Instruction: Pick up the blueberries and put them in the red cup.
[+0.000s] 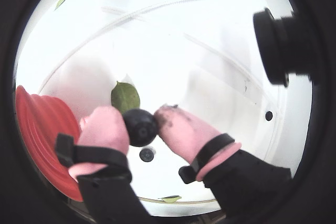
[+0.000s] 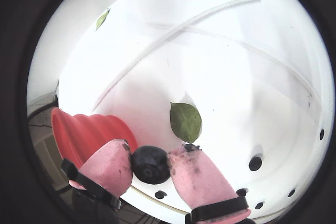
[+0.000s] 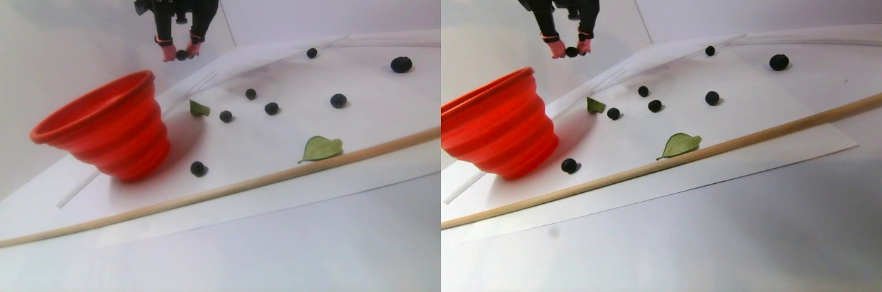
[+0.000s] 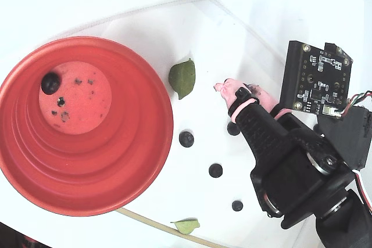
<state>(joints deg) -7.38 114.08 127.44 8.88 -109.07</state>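
My gripper [image 1: 140, 124] has pink fingertips and is shut on a dark blueberry [image 1: 140, 127], also seen in another wrist view [image 2: 150, 164]. In the stereo pair view the gripper [image 3: 181, 53] hangs in the air, above and to the right of the red cup [image 3: 103, 127]. The cup lies left of the fingers in both wrist views [image 1: 39, 129] [image 2: 92, 132]. In the fixed view the gripper [image 4: 239, 88] is right of the cup [image 4: 145, 143], which holds one blueberry [image 4: 50, 82]. Several loose blueberries [image 3: 226, 116] [image 4: 186, 139] lie on the white paper.
A green leaf [image 1: 125, 97] [image 4: 183, 78] lies on the paper between cup and gripper. Another leaf [image 3: 320, 147] rests by a long wooden stick [image 3: 241, 185] along the paper's front edge. A thin white rod [image 3: 289, 47] lies at the back. A wrist camera module [image 4: 317, 79] sits beside the arm.
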